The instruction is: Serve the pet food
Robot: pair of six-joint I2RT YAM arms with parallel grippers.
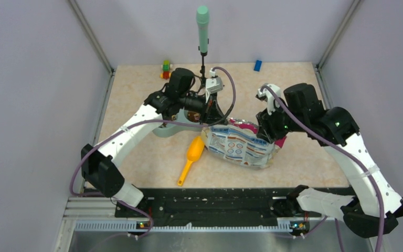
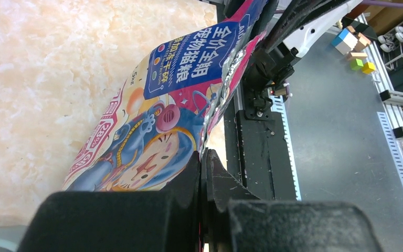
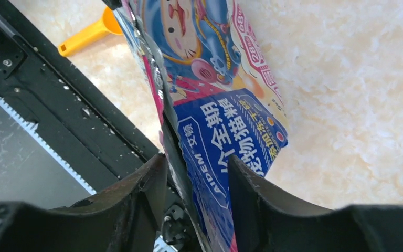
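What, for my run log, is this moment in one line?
left tool: shut on bag | right tool: open around bag | scoop: on table | kibble: in bowl

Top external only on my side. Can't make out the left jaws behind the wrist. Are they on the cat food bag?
Observer: Yes. The left wrist view shows the left gripper shut on the edge of the bag, at its cartoon-face end.
Operator: Right side?
Observer: The right wrist view has the right gripper straddling the blue-label end, with the fingers apart and the bag between them. Can't tell if it's pinching.
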